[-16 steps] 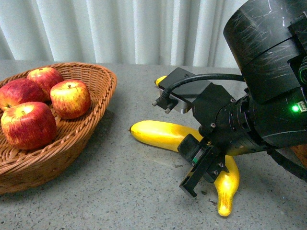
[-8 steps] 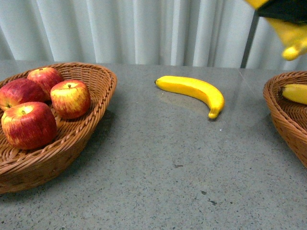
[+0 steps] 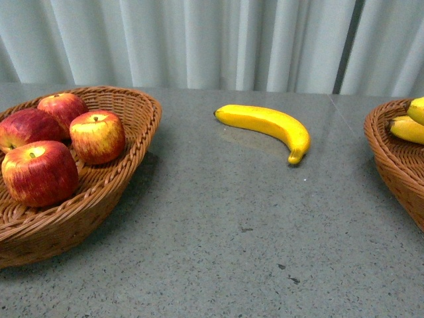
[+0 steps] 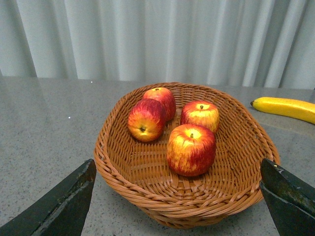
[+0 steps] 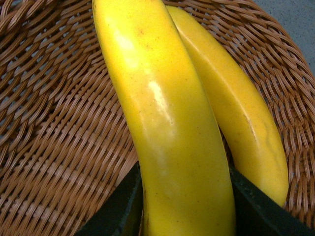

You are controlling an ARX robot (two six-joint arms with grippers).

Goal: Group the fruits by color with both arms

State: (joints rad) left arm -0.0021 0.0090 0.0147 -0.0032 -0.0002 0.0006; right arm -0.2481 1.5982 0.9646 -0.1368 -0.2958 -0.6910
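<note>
The right gripper (image 5: pixel 184 196) squeezes a banana (image 5: pixel 162 123) between its two fingers, right above the right basket (image 5: pixel 59 147), beside a second banana (image 5: pixel 236 113) lying in it. The left gripper (image 4: pixel 178 168) is spread wide and empty, facing the left basket (image 4: pixel 147 189) with four apples (image 4: pixel 146 119). Farther back, a lone banana (image 3: pixel 265 122) lies on the table (image 3: pixel 218 232).

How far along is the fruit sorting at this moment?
Done: four apples sit in the left basket, and one banana lies in the right basket. In hand: the right gripper holds a second banana just over that basket, not yet released. Left: one loose banana lies on the table between the baskets.
</note>
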